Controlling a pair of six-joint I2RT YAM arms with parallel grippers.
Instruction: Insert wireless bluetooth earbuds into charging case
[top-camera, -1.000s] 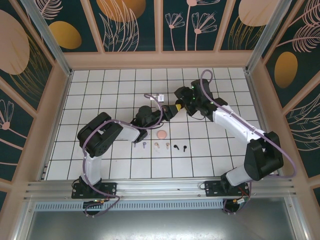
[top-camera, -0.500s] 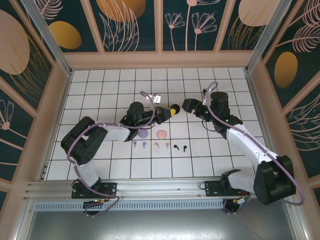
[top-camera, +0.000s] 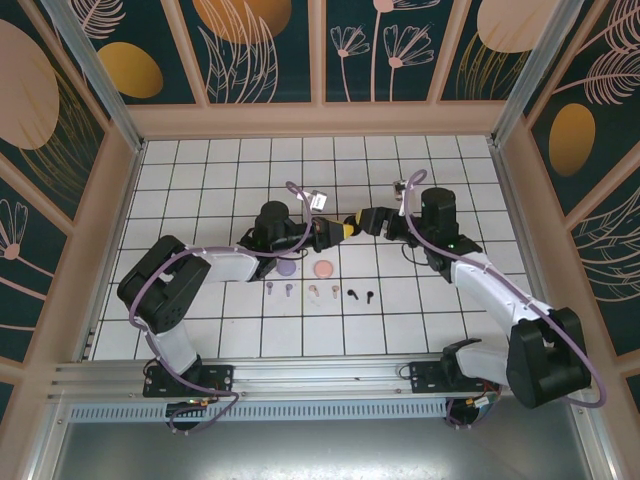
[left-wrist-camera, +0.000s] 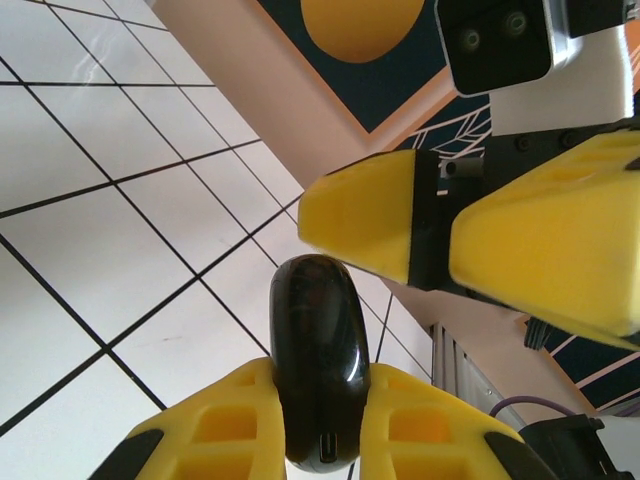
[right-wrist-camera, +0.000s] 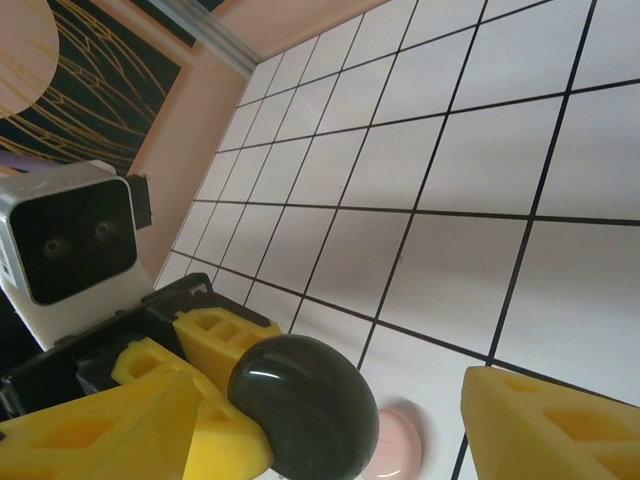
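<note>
A black round case (left-wrist-camera: 318, 340) is gripped between the closed fingers of the left end effector (left-wrist-camera: 320, 400) and is held above the middle of the bench (top-camera: 200, 170). The right end effector (top-camera: 368, 220) is spread open, its fingers set wide on either side of that case. Six earbuds (top-camera: 330, 291) are laid in a row nearer the bench's near edge, purple, pink and black from left to right. A purple case (top-camera: 286, 268) and a pink case (top-camera: 323, 268) are seen just beyond the row.
</note>
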